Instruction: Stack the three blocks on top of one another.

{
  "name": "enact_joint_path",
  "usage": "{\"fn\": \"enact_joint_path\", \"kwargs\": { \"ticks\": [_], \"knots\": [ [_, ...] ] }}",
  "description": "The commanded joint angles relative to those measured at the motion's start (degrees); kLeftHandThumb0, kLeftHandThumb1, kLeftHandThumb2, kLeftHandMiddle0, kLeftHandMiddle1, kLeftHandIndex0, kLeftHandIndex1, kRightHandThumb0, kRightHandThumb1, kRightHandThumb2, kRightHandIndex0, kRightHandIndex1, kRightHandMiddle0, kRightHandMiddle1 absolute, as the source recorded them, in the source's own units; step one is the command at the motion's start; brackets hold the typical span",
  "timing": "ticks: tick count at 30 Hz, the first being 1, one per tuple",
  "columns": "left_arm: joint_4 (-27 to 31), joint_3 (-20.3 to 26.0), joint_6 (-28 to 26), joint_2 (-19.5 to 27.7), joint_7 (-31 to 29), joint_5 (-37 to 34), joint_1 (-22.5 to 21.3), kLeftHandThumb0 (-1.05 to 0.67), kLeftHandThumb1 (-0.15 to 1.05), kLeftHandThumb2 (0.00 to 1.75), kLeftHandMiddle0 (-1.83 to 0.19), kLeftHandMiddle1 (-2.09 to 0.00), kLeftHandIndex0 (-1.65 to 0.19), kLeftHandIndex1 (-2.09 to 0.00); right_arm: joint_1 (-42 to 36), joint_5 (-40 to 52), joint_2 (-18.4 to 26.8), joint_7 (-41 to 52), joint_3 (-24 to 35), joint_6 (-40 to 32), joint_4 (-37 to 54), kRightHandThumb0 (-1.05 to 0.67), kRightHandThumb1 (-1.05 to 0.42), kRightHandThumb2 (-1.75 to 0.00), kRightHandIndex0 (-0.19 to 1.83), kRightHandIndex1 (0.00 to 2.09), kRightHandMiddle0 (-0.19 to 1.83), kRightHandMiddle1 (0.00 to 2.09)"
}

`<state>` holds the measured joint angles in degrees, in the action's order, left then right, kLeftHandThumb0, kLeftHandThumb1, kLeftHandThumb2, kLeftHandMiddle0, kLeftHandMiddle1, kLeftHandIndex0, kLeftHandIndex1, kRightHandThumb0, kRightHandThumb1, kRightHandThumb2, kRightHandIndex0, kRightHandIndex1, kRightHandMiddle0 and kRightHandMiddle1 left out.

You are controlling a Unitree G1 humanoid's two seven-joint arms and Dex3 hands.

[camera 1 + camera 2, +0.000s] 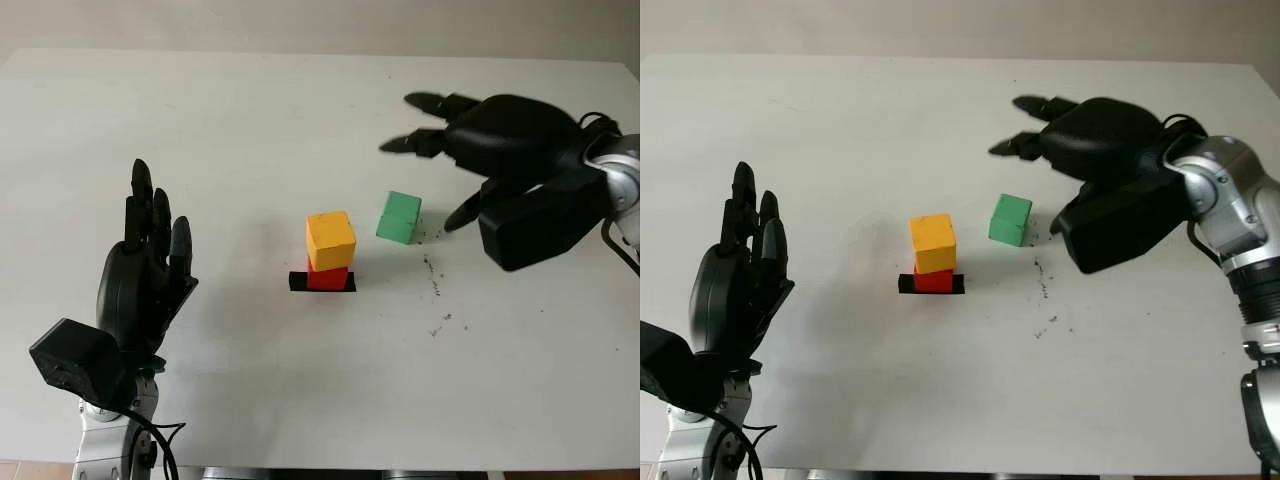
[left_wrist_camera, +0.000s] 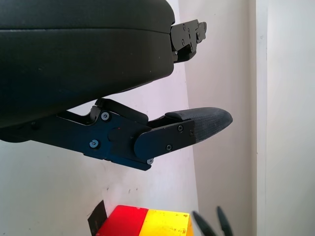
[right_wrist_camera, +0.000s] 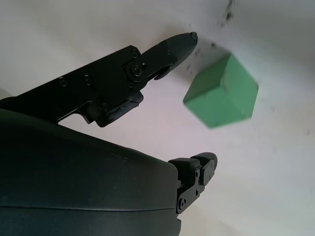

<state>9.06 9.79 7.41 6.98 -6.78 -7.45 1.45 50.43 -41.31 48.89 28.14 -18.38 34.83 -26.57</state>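
The white desk (image 1: pixel 250 150) has a smooth, matt top, marked with dark specks (image 1: pixel 435 275) near the matt green cube (image 1: pixel 399 217). The yellow cube (image 1: pixel 330 240) and red cube (image 1: pixel 328 277) look painted and matt. Both hands are matt black plastic; the right forearm (image 1: pixel 1230 200) is silvery metal.

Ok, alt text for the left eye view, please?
A yellow block sits on a red block mid-table, a green block just beside them on the white table. The right robot hand, open, hovers by the green block; the left robot hand is open at lower left.
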Motion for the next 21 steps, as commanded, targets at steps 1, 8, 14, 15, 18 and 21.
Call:
{"fn": "enact_joint_path", "kwargs": {
  "ticks": [1, 8, 14, 15, 18, 21],
  "knots": [
    [-0.41, -0.30, 0.77, 0.15, -0.26, 0.02, -0.39, -0.62, 1.05, 0.65, 0.19, -0.05, 0.19, 0.00, 1.41, -1.33, 0.84, -1.03, -1.27, 2.21, -1.78, -0.43, -0.82, -0.06, 0.01, 0.08, 0.31, 0.15],
    [-0.60, -0.36, 0.48, 0.18, -0.48, -0.20, -0.40, -0.62, 1.05, 0.66, 0.19, -0.03, 0.19, 0.00, 2.61, -6.81, -0.15, -10.19, -4.92, 9.87, -8.64, -0.42, -0.82, -0.05, 0.01, 0.06, 0.37, 0.14],
    [-0.55, -0.31, 0.65, 0.20, -0.30, 0.11, -0.15, -0.61, 1.05, 0.67, 0.19, -0.02, 0.19, 0.00, 3.60, -10.38, -0.77, -18.10, -7.01, 13.01, -12.33, -0.41, -0.86, -0.06, 0.01, 0.06, 0.39, 0.13],
    [-0.53, -0.30, 0.71, 0.30, -0.47, 0.06, -0.06, -0.61, 1.05, 0.67, 0.19, -0.01, 0.19, 0.00, 3.76, -11.07, -0.78, -19.56, -7.35, 13.39, -12.77, -0.41, -0.87, -0.07, 0.02, 0.06, 0.40, 0.13],
    [-0.32, -0.35, 0.49, 0.36, -0.47, 0.26, 0.22, -0.61, 1.05, 0.66, 0.19, -0.01, 0.19, 0.00, 4.20, -12.30, -1.10, -24.40, -7.83, 14.67, -14.55, -0.36, -0.92, -0.08, 0.05, 0.07, 0.44, 0.14],
    [-0.12, -0.60, 0.51, 0.33, -0.40, 0.70, 0.51, -0.60, 1.05, 0.67, 0.19, 0.00, 0.19, 0.00, 4.69, -13.02, -1.19, -27.43, -8.24, 15.35, -15.58, -0.36, -0.95, -0.08, 0.05, 0.07, 0.43, 0.13]
  ]
}}
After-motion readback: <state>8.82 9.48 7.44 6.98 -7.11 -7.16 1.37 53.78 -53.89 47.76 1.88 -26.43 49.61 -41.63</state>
